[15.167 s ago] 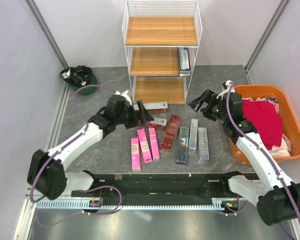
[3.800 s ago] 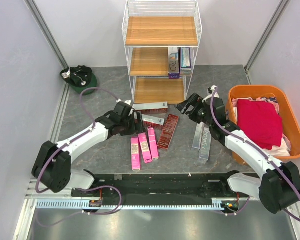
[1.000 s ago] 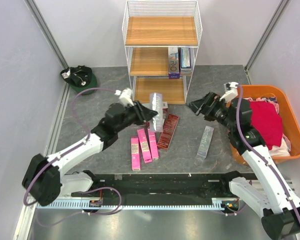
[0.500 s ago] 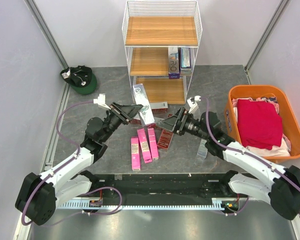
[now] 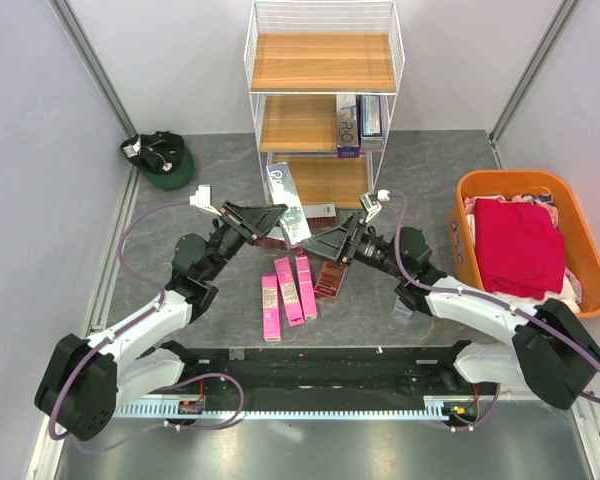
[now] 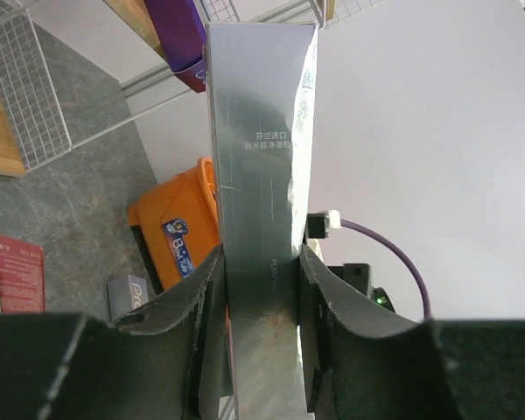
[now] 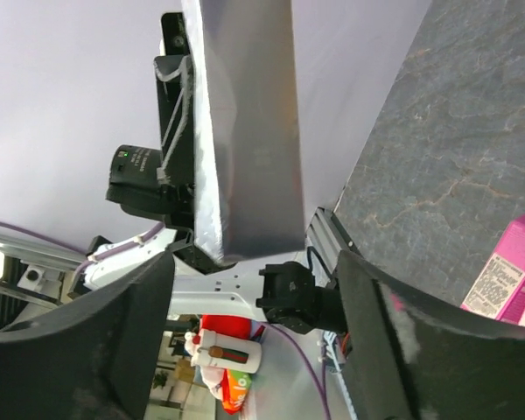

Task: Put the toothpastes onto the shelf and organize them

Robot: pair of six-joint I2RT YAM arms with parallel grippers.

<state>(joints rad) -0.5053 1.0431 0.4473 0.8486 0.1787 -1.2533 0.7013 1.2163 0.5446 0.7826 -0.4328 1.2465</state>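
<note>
Box (image 6: 258,131): pinched by left claw (image 6: 261,262), long axis lying crosswise to it. Right claw (image 7: 255,262): spread, straddling the box's end without apparent contact.

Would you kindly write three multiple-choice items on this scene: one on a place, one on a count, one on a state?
1. Where on the shelf do the two shelved boxes stand? A) top board B) middle board C) bottom board
2. How many pink boxes lie on the table? A) three B) one C) five
3. The left gripper is: A) open, empty B) out of view C) shut on the silver box
Answers: 1 B, both stand at the middle board's right end; 2 A, three lie side by side; 3 C, its fingers clamp the box.
</note>
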